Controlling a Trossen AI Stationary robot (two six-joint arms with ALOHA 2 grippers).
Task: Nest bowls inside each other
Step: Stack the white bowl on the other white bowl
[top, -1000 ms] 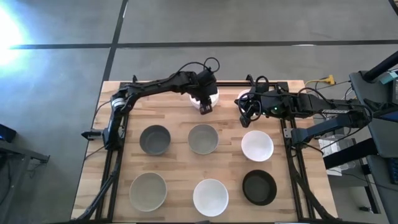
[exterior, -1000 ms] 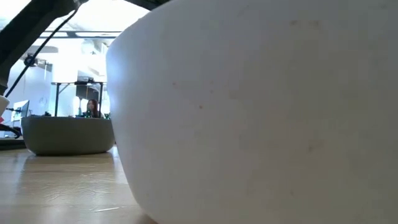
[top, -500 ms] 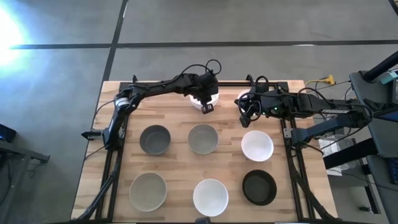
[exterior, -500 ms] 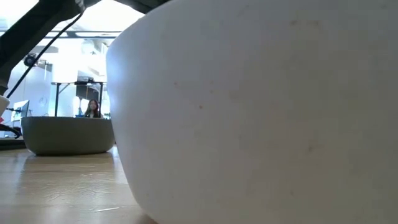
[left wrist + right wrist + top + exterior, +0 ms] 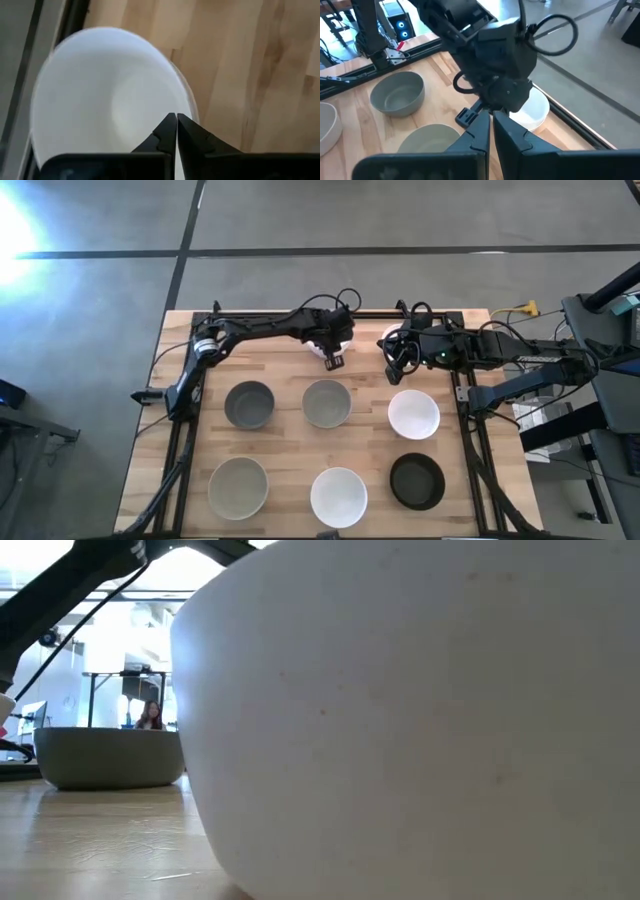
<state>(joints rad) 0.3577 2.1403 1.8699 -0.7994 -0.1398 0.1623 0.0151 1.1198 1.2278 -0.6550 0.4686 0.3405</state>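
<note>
Both arms are reaching along the counter's [image 5: 290, 445] far edge. Left end effector [image 5: 331, 358] is hovering clenched above a white bowl [image 5: 100, 100]; right end effector [image 5: 392, 352], also clenched, is waiting nearby.

High view: straight down over whole table [image 5: 290, 445] | Low view: table-level, pressed against a white bowl [image 5: 420, 720] | Wrist views: close, both sharing the far-edge white bowl [image 5: 105, 95].
</note>
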